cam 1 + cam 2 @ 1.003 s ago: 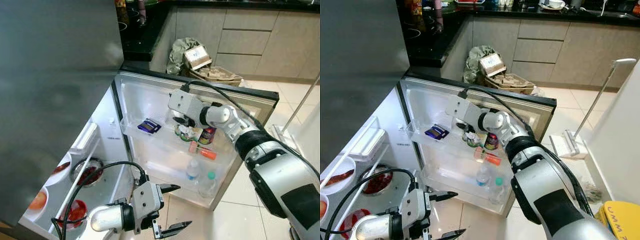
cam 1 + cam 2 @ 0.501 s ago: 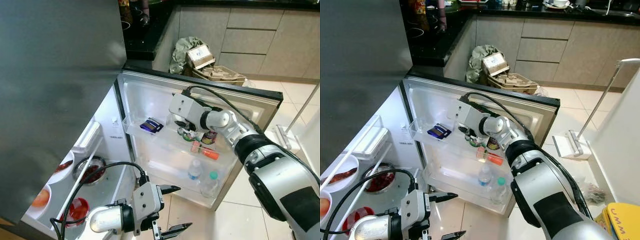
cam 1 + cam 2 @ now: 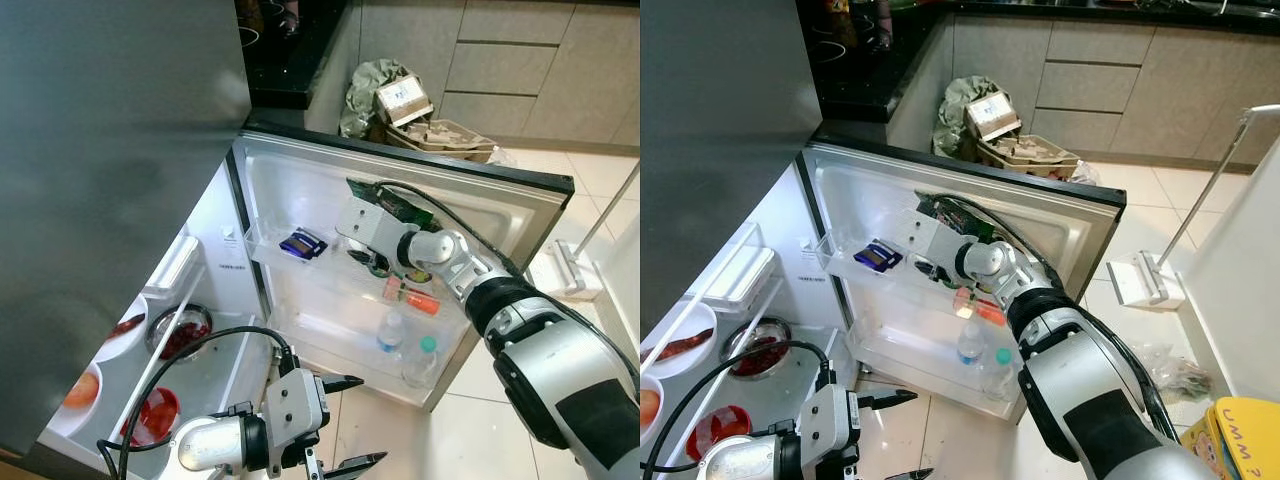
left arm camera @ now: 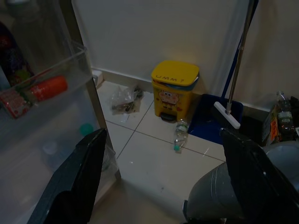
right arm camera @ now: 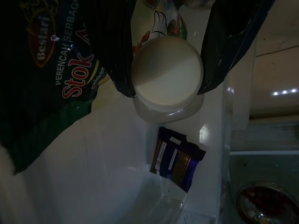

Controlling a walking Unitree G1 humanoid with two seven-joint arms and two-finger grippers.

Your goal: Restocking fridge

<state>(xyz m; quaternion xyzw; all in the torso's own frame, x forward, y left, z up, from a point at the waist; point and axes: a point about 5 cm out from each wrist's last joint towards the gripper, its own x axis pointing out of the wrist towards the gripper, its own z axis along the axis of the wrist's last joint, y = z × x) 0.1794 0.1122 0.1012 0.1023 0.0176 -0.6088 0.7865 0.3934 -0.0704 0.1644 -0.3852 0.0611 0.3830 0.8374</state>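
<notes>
The right gripper (image 5: 166, 56) squeezes a small white-lidded jar (image 5: 167, 71) over the clear door shelf (image 3: 262, 255); it could tip if dropped crooked.

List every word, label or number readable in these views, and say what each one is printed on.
"Bestari", "PERENCAH SERBAGUNA" (partly cut off) and "Stok": on the dark packet beside the white-lidded jar.
"UMM ?": on the lid of the yellow bin.
Blue wrapper in the door shelf: print too small to read.
Cardboard box on the floor: label too blurred to read.
</notes>
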